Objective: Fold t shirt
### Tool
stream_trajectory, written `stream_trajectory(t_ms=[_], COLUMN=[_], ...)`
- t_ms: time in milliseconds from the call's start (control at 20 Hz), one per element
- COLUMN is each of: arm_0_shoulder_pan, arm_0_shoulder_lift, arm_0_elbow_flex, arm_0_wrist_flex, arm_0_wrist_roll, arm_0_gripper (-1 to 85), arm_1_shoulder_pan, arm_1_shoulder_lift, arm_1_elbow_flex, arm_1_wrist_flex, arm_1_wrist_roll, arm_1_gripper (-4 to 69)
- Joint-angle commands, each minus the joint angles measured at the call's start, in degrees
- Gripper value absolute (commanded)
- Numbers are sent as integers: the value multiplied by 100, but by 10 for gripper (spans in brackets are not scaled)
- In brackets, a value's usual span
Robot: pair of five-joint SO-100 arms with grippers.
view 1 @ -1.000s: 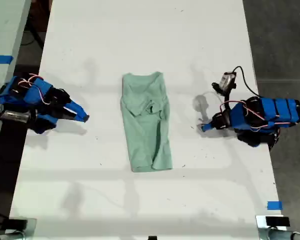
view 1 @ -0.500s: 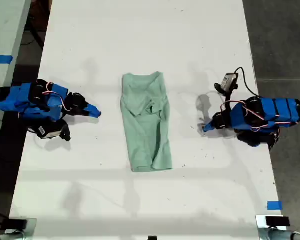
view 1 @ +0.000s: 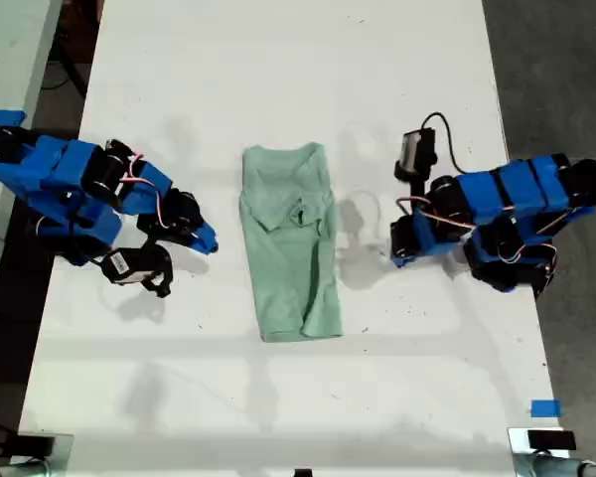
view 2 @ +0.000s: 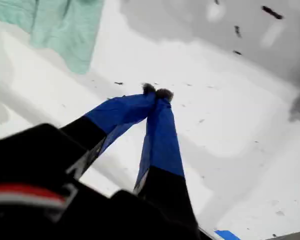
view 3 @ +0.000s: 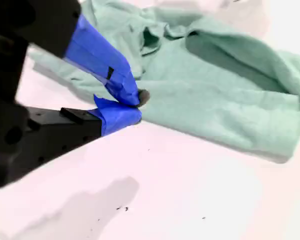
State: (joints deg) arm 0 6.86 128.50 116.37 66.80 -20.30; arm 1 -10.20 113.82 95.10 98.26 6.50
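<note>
The pale mint t shirt (view 1: 288, 258) lies flat in the middle of the white table (view 1: 278, 70), folded into a narrow strip with its neckline at the far end. My second gripper (view 1: 211, 243) is at the exterior view's left, shut and empty. Its tips (view 3: 135, 105) sit just short of the t shirt's (view 3: 215, 85) long edge. My first gripper (view 1: 397, 256) is at the exterior view's right, a little further from the cloth. It is shut and empty (view 2: 156, 92) above bare table, and only a corner of the t shirt (view 2: 65, 25) shows in its view.
A blue tape mark (view 1: 544, 407) sits near the table's edge at the exterior view's lower right, also seen as a blue tape mark (view 2: 226, 234) in the first wrist view. A second table (view 1: 5, 60) stands beyond a dark gap at the exterior view's left. Grey floor (view 1: 556, 70) lies off the exterior view's right.
The second arm has reached across to the exterior view's right, bringing its gripper close to the shirt. The first arm has lifted and turned, its tips staying roughly in place. The shirt has not moved.
</note>
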Motion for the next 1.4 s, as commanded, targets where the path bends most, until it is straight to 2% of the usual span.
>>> stream_trajectory(t_ms=[0, 100, 150, 200, 250, 350, 550, 650, 700, 850, 1100, 1350], arm_0_shoulder_pan=[369, 448, 431, 404, 387, 369, 325, 308, 272, 220, 281, 325], arm_0_shoulder_lift=[-1362, -2145, -2329, -2487, -2672, -3577, -5563, -5862, -5985, -6161, -6249, -6671], arm_0_elbow_flex=[-1898, -2443, -2461, -2452, -2522, -3410, -5484, -5607, -5607, -5607, -5581, -5590], arm_0_wrist_flex=[-79, -220, -343, -519, -756, -308, 888, 1081, 1187, 1283, 1538, 1107], arm_0_wrist_roll=[-79, -44, 9, 193, 527, 729, 571, 519, 466, 352, 105, 9], arm_0_gripper=[-2, -2, 29, 95, 121, 148, 207, 215, 218, 218, 217, 214], arm_1_shoulder_pan=[-378, -571, -650, -703, -721, -826, -976, -949, -905, -853, -853, -853], arm_1_shoulder_lift=[-1441, -2303, -2672, -2979, -3226, -3419, -3586, -3885, -4008, -4219, -4342, -4412], arm_1_elbow_flex=[-2171, -2997, -3366, -3691, -3937, -3999, -3639, -3639, -3639, -3665, -3639, -3621], arm_1_wrist_flex=[185, 176, 141, 105, -9, -220, -431, -580, -703, -914, -958, -1011], arm_1_wrist_roll=[123, 35, -9, -97, -281, -369, -26, -26, -132, -167, -79, -53], arm_1_gripper=[-5, 22, 54, 96, 152, 198, 204, 200, 244, 252, 218, 218])
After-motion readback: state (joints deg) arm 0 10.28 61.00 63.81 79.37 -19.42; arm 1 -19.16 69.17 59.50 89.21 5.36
